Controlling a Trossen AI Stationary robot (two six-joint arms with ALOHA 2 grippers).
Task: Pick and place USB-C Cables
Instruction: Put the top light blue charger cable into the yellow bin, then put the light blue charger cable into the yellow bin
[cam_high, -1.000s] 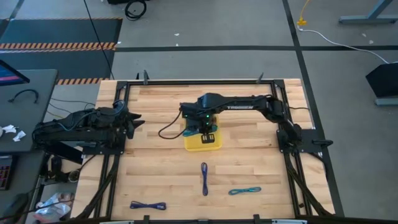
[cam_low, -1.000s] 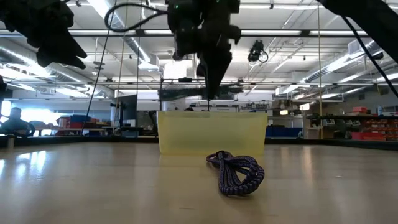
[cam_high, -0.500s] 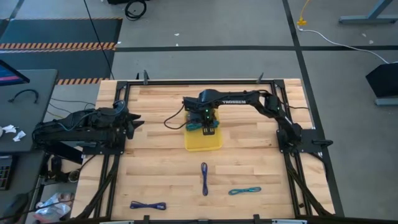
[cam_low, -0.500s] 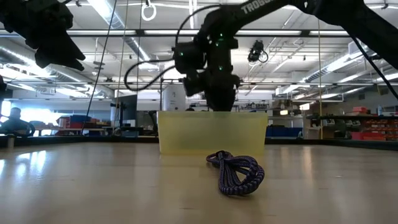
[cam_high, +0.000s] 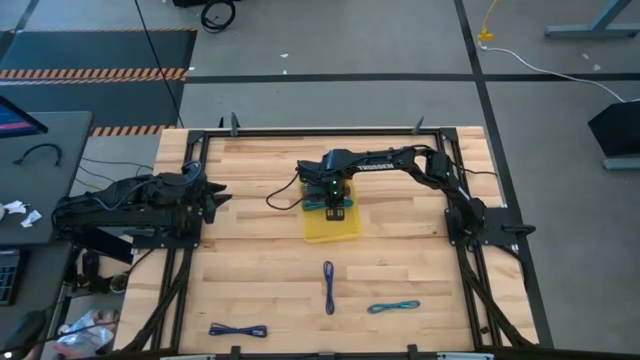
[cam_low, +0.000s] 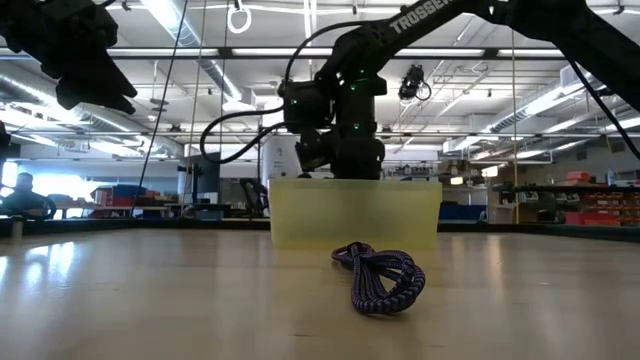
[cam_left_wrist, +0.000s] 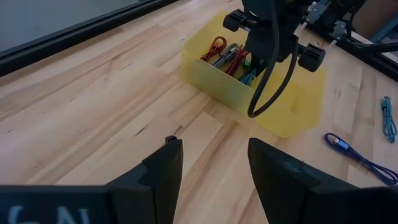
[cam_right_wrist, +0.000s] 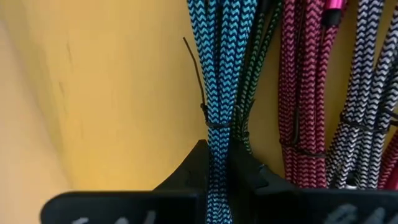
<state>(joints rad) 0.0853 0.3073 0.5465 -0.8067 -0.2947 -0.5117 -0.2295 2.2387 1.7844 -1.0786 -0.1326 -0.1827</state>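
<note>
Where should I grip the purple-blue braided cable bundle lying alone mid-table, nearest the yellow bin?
Grip the purple-blue braided cable bundle at its middle, coming straight down from above. It lies flat and elongated, pointing toward the yellow bin, so set the fingers across its narrow width; bare wood lies on both sides.

Right arm stretched from its base at desk's right edge toward desk centre, elbow bent, wrist pitched steeply down. Right tool (cam_high: 335, 208) pointing down, low, fingers (cam_right_wrist: 186, 176) closed tight on teal cable (cam_right_wrist: 219, 87), pinched between fingertips. Left arm folded back at desk's left edge, lying low along its base. Left tool (cam_left_wrist: 211, 163) raised off desk, fingers spread apart, nothing between them.
</note>
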